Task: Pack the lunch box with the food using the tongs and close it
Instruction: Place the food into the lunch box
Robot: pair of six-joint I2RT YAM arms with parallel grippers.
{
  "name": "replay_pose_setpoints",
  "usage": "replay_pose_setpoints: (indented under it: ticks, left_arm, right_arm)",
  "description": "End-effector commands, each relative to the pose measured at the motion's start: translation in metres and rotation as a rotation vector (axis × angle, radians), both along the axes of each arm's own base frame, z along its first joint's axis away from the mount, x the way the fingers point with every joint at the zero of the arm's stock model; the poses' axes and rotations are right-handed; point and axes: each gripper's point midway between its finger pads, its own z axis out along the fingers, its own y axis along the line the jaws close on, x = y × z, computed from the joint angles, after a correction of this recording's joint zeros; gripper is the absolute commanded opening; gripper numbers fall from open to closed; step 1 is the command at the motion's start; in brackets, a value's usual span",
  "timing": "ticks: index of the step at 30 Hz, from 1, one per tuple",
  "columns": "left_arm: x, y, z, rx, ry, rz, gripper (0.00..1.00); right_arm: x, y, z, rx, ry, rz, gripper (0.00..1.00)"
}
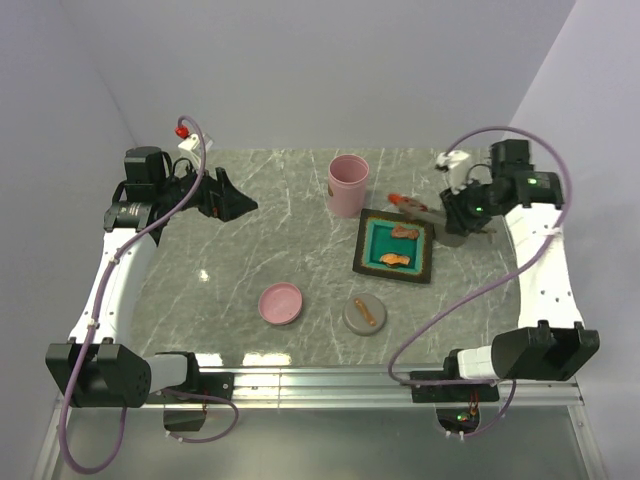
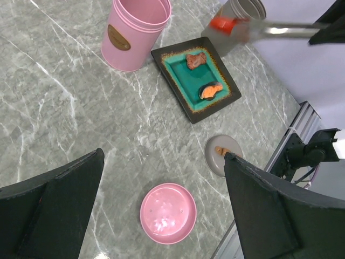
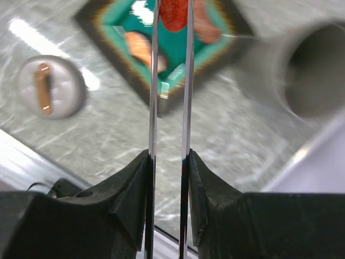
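My right gripper (image 3: 168, 156) (image 1: 452, 212) is shut on the silver tongs (image 3: 153, 108) (image 2: 280, 29), one slim arm against each finger. The tong tips pinch a red food piece (image 3: 173, 13) (image 2: 221, 23) (image 1: 397, 198), held in the air above the far corner of the black tray (image 1: 362, 245) (image 2: 171, 83) and beside a grey pot (image 2: 240, 13) (image 3: 312, 70). Two more food pieces lie in the teal inside, a brownish one (image 1: 404, 232) (image 2: 195, 59) and an orange one (image 1: 396, 260) (image 2: 210, 90). The pink lunch box pot (image 1: 347, 185) (image 2: 135, 32) stands open, left of the tray. My left gripper (image 1: 238, 192) (image 2: 164, 155) hangs open and empty at the far left.
A pink lid (image 1: 281, 303) (image 2: 168, 213) lies near the front middle. A grey lid with a copper handle (image 1: 365, 315) (image 3: 48, 86) lies to its right. A metal rail (image 1: 330, 380) runs along the table's near edge, and white walls close in the back and sides.
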Motion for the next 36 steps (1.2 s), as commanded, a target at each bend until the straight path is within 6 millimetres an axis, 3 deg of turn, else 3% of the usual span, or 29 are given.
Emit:
replay_pose_setpoints:
  ticks: [1,5,7,13,31,36]
  left_arm:
    - [-0.003,0.001,0.011,0.006,-0.056,-0.007,0.99]
    - [-0.009,-0.004,0.017,-0.024,-0.06,-0.041,1.0]
    - [-0.009,-0.006,0.02,-0.041,-0.08,-0.049,0.99]
    - [-0.01,-0.007,0.029,-0.062,-0.101,-0.036,0.99]
    - [-0.004,-0.003,0.027,-0.039,-0.093,-0.002,0.99]
    - [-0.004,-0.003,0.026,-0.043,-0.079,-0.007,0.99]
  right_arm:
    - [-0.003,-0.027,0.034,-0.005,-0.097,-0.07,0.26]
    - [-0.01,-0.072,0.049,-0.058,-0.134,-0.167,0.26]
    - [-0.012,-0.084,0.059,-0.07,-0.159,-0.182,0.26]
    - [-0.021,-0.117,0.064,-0.1,-0.149,-0.255,0.26]
    - [0.012,-0.136,0.038,-0.051,-0.069,-0.286,0.28]
    - [0.016,-0.138,0.035,-0.046,-0.055,-0.291,0.37]
